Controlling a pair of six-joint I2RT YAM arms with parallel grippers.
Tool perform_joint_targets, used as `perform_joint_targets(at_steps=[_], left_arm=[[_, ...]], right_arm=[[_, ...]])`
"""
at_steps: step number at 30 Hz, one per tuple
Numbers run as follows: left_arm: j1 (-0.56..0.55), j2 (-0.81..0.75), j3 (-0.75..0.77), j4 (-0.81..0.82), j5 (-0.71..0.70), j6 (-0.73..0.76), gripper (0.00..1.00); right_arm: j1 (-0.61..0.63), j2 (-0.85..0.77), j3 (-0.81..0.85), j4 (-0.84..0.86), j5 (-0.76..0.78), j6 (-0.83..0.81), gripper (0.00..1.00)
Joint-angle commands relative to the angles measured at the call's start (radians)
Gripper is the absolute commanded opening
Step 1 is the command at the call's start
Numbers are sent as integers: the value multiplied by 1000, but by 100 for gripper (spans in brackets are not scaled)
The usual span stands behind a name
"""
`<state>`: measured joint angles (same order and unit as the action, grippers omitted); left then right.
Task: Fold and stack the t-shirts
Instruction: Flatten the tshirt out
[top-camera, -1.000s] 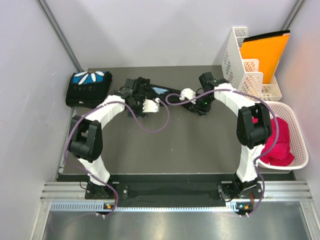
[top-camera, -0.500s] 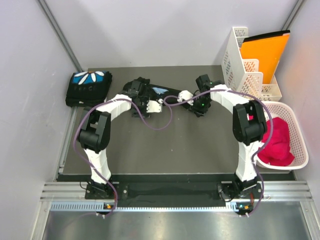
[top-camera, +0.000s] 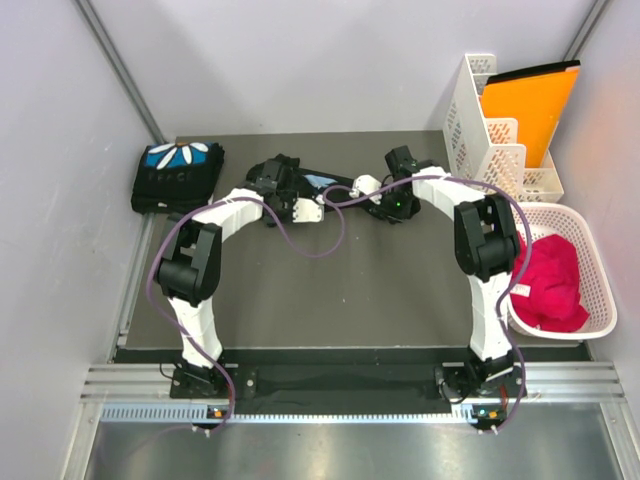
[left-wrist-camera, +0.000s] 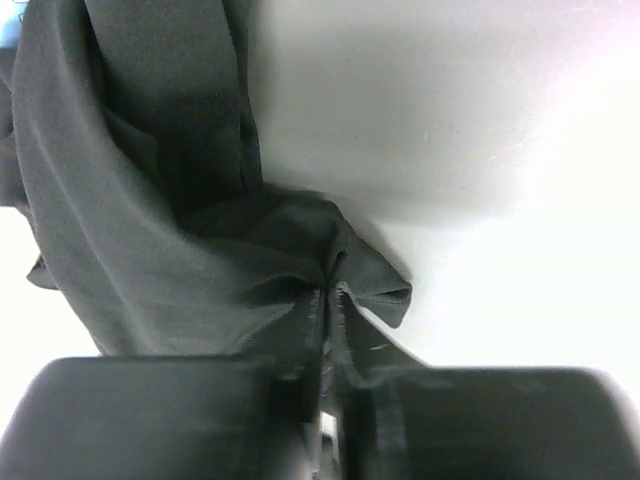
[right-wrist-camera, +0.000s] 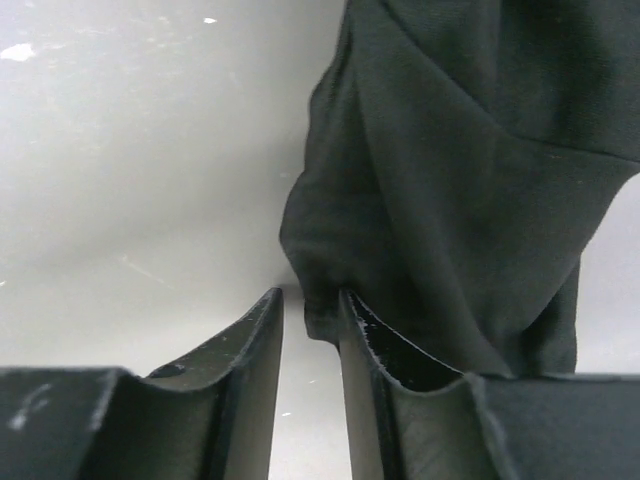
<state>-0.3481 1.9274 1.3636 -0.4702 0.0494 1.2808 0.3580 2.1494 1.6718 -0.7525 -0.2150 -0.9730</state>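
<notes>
Folded t-shirt: apparent lettering unreadable. Left claw pinches loose t-shirt.

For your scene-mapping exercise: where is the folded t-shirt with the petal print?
In the top view, the folded t-shirt lies at the table's far left corner, left of the left gripper and the other black shirt.

White lattice organizer, orange folder inside, white basket, crimson cloth within

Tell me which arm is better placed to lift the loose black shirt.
Left. The left claw is shut on the black shirt; the right claw shows a gap at the cloth's edge, nothing pinched.
</notes>
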Motion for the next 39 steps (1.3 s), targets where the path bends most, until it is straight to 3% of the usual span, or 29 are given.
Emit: perform_joint_targets(at_steps=[1, 3, 4, 6, 13, 15, 17, 19, 39], left_arm=[[0, 7, 11, 22, -2, -17, 0], [0, 8, 9, 18, 3, -24, 0], [0, 8, 9, 13, 1, -26, 0], [0, 7, 8, 4, 1, -26, 0], [-2, -18, 8, -10, 3, -29, 0], [-2, -18, 8, -15, 1, -28, 0], [-2, -15, 8, -18, 4, -29, 0], [-2, -11, 12, -16, 7, -34, 0], [-9, -16, 28, -35, 4, -38, 0]], right_arm=[[12, 9, 31, 42, 20, 10, 23], [12, 1, 17, 45, 32, -6, 18], [12, -2, 14, 47, 38, -9, 9], [13, -16, 0, 48, 43, -18, 0], [12, -82, -20, 15, 31, -65, 0], [12, -105, -26, 12, 28, -76, 7], [12, -127, -40, 16, 23, -90, 27], [13, -143, -53, 36, 22, -98, 35], [32, -2, -21, 70, 28, -69, 40]])
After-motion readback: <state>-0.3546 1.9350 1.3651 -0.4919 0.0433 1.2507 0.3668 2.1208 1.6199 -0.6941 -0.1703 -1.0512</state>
